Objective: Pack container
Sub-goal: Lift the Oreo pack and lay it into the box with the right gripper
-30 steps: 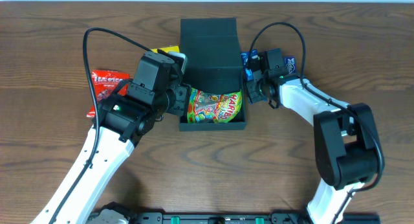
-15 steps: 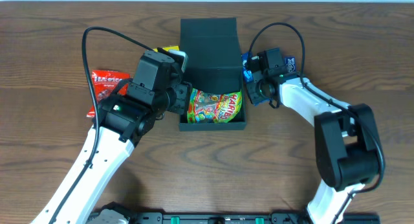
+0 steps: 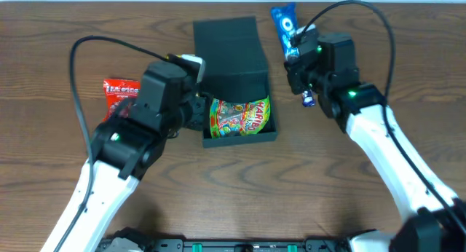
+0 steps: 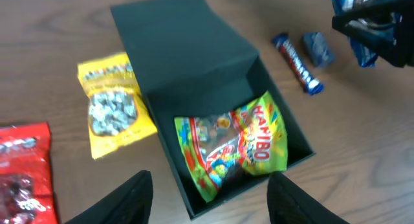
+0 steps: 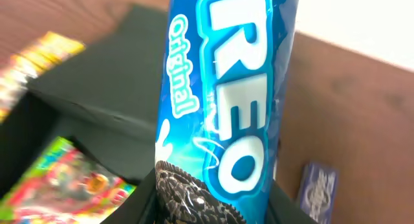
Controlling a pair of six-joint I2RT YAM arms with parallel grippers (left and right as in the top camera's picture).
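At the left of the counter (image 3: 218, 194) a red snack packet (image 3: 120, 92) was laid flat, and a yellow packet (image 4: 113, 104) was seen just beside the left wall of the container (image 3: 229, 55). The left tool (image 4: 210, 198) was held over the container's near left edge, fingers apart, nothing between them. The container was placed mid-counter, flap lid thrown back, a Haribo bag (image 3: 240, 117) inside. Further right, the right tool (image 5: 210, 208) was clamped on an Oreo pack (image 5: 226, 101); a blue bar (image 4: 296, 63) was left lying nearby.
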